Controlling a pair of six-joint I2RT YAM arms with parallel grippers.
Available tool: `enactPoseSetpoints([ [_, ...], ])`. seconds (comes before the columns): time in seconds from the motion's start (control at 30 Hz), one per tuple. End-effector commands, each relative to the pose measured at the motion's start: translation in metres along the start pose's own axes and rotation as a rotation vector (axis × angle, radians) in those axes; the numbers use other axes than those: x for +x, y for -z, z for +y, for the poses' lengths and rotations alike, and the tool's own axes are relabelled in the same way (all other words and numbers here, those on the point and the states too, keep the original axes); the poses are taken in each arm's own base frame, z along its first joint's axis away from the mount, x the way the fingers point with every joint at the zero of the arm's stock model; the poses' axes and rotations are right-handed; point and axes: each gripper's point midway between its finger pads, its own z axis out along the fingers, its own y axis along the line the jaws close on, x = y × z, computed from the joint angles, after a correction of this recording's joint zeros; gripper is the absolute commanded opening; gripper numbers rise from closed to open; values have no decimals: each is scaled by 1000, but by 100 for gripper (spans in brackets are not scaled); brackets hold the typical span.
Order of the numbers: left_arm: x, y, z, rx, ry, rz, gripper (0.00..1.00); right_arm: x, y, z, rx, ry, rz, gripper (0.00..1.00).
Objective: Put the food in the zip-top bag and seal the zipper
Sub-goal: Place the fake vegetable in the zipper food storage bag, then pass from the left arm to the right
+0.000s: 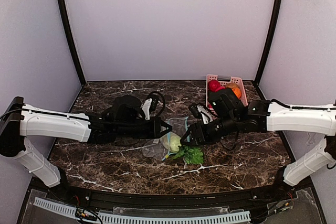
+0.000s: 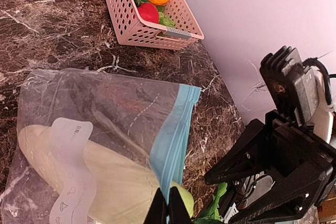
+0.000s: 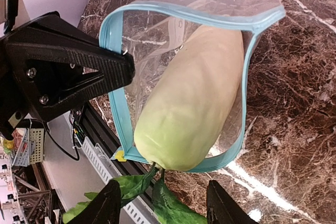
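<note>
**One piece in the bag, mouth open, the rest left to pack**

The zip-top bag (image 1: 160,148) lies in the middle of the bench (image 1: 105,156), between the two arms. We see the pale radish (image 3: 194,98) lying inside it for most of its length. Its blunt end sits at the mouth, poking just past the teal zipper (image 3: 118,124).

The left fingers (image 2: 168,211) are pressed together on the zipper strip, pinching one lip so that the mouth gapes in a wide loop. The right fingers (image 1: 187,138) are spread just in front of that mouth. Its leafy green top (image 3: 157,203) lies between them on the bench, outside the bag and joined to the radish's end. We cannot tell whether they touch the leaves.

We judge the task to be in its first part:

- **Done:** the radish is loaded, or nearly so.
- **In hand:** the leafy top looks like the next part to go in.
- **Left:** the pink basket (image 2: 142,30) at the far right holds red and orange pieces with some green ones among them. We cannot tell which green ones they are.
- **Zipper:** it is fully unsealed. Before it can close, the radish's end must go deeper.
</note>
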Motion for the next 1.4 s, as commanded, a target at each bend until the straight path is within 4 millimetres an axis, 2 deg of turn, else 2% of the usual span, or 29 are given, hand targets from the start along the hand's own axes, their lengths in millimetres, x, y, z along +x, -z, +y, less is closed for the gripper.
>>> enactPoseSetpoints([
  [0.0, 7, 0, 2, -3, 4, 19, 1, 7, -11, 10, -70, 6, 14, 52],
  [0.23, 8, 2, 2, 2, 22, 20, 1, 8, -34, 8, -88, -25, 19, 48],
  [0.43, 15, 0, 5, 10, 48, 38, 1, 0, -51, 5, -71, -41, -4, 48],
  [0.83, 25, -7, 2, 41, 73, 64, 1, -9, -82, -8, -33, -90, -35, 59],
  [1.07, 27, -8, 1, 47, 73, 70, 1, -8, -98, -12, -28, -98, -18, 65],
  [1.2, 30, -7, 6, 30, 66, 72, 1, -5, -100, -12, -33, -95, -4, 62],
  [1.37, 32, -3, 15, -6, 50, 70, 1, -6, -95, -4, -66, -71, -20, 52],
])
